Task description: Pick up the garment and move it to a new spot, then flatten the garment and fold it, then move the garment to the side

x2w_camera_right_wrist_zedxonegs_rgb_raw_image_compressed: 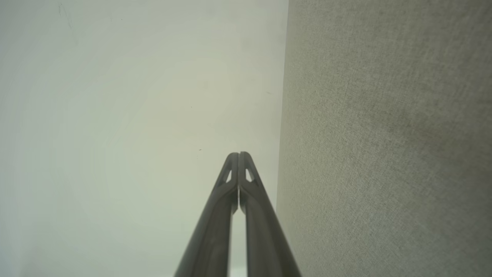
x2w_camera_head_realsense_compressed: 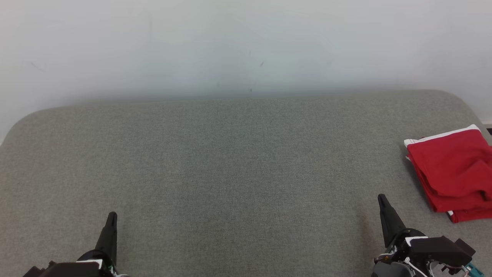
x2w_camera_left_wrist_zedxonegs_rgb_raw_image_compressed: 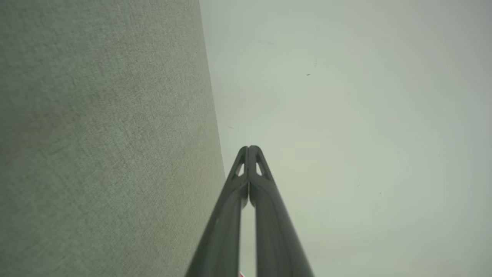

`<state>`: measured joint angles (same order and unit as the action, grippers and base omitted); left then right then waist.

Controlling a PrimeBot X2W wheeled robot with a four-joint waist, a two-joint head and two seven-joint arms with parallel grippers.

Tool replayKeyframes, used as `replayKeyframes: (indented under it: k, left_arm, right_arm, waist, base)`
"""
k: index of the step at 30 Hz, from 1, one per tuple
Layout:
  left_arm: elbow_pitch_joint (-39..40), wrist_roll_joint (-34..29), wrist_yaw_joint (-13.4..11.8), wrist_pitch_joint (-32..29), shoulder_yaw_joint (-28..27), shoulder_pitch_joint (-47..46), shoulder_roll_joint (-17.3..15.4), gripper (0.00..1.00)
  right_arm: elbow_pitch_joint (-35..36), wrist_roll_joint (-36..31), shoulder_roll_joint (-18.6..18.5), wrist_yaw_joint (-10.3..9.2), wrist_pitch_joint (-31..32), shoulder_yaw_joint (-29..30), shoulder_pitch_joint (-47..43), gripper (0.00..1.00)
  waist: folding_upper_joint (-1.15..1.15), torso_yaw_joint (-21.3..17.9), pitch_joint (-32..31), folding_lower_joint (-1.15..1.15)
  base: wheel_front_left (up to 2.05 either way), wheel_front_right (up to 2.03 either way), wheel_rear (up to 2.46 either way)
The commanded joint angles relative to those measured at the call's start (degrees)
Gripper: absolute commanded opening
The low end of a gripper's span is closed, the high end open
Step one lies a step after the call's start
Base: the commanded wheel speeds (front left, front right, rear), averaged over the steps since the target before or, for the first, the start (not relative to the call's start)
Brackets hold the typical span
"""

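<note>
Presently catalogued: one garment, two tools, one supporting surface.

Item 1: folded red fabric garment (x2w_camera_head_realsense_compressed: 453,169) with white trim along its far edge and at its near corner. Location: on the grey woven-fabric worktop (x2w_camera_head_realsense_compressed: 230,161), at 3 o'clock in the head view, close to the worktop's right border. The picture's edge cuts off its right side. Condition: a stacked, roughly rectangular bundle, with layers showing along its left edge and soft creases across the top. Nothing touches it.

Item 2: left tool (x2w_camera_head_realsense_compressed: 112,217), two long dark fingers, at 7 o'clock in the head view, pointing toward 12 o'clock. Fingers pressed together at the tips, with nothing held. In the left wrist view the tips meet, a thin slit shows lower between the shanks, and the worktop lies at 9 o'clock.

Item 3: right tool (x2w_camera_head_realsense_compressed: 382,200), same build, at 5 o'clock in the head view. Fingers likewise closed tip to tip, holding nothing. The garment sits at about 2 o'clock from it, near but apart. In the right wrist view the worktop lies at 3 o'clock.

Item 4: pale grey-white wall (x2w_camera_head_realsense_compressed: 246,46), at 12 o'clock behind the worktop, bearing a few small dark marks.
</note>
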<state>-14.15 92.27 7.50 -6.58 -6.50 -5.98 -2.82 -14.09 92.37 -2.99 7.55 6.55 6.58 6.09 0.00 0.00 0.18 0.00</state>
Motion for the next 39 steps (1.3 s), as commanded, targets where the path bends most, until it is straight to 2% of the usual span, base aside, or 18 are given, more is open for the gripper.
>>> replayKeyframes:
  k: [1,39]
  left_arm:
    - [0.2,0.3,0.1,-0.1,-0.2,-0.6,-0.1,0.0]
    - [0.2,0.3,0.1,-0.1,-0.1,-0.5,-0.1,0.0]
  right_arm:
    - [0.1,0.1,0.2,-0.12,0.1,0.0,0.3,0.0]
    - [0.1,0.1,0.2,-0.12,0.1,0.0,0.3,0.0]
  waist:
    - [0.0,0.0,0.0,0.0]
    - [0.0,0.0,0.0,0.0]
  base:
    - [0.0,0.0,0.0]
    - [0.0,0.0,0.0]
